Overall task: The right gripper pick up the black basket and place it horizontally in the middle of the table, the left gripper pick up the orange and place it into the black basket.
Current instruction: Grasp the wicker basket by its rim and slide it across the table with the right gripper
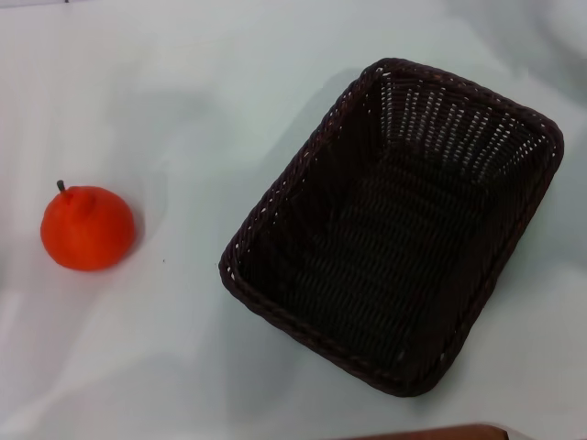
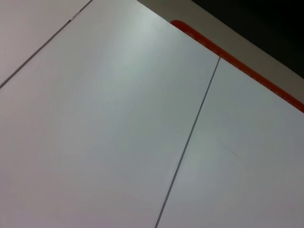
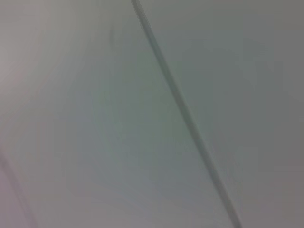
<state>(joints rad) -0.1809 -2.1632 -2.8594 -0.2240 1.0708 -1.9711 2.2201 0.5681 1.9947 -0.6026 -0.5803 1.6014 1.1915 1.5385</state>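
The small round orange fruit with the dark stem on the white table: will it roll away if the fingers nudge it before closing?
Probably somewhat. The small round orange-red fruit has curved sides, so a sideways nudge could roll it across the smooth, slightly glossy white table. It seems to sit on a broader base with the stem up, which may steady it. Nothing beside it would stop a roll; the dark woven rectangular basket stands well apart.
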